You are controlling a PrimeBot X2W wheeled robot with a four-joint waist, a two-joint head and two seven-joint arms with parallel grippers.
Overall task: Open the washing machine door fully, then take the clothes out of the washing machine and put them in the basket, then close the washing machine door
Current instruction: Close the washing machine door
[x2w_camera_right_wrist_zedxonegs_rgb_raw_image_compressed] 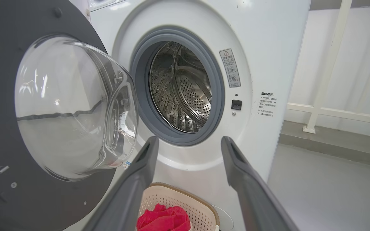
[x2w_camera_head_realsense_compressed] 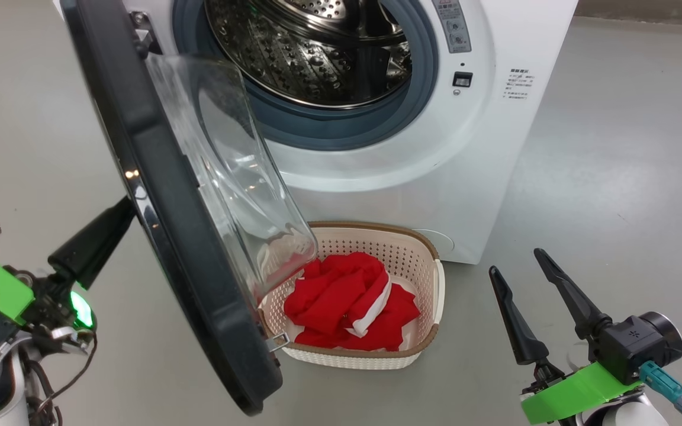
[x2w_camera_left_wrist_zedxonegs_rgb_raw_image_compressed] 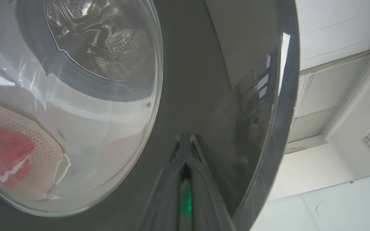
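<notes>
You are working in what looks like a bare test room, more lab than home laundry. The washing machine [x2w_camera_right_wrist_zedxonegs_rgb_raw_image_compressed: 268, 48] stands out on an open, smooth grey floor [x2w_camera_head_realsense_compressed: 625, 154]. Plain white walls [x2w_camera_left_wrist_zedxonegs_rgb_raw_image_compressed: 332, 199] surround it, a white rail [x2w_camera_right_wrist_zedxonegs_rgb_raw_image_compressed: 328, 64] runs behind it, and a ribbed ceiling grille [x2w_camera_left_wrist_zedxonegs_rgb_raw_image_compressed: 323, 96] hangs overhead.

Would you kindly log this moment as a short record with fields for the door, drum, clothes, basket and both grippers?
door: open, swung out on the washer's left
drum: no clothes seen inside
clothes: red, heaped in the basket
basket: on the floor before the washer, partly behind the door
left gripper: shut, tips against the door's outer black face
right gripper: open, empty
</notes>
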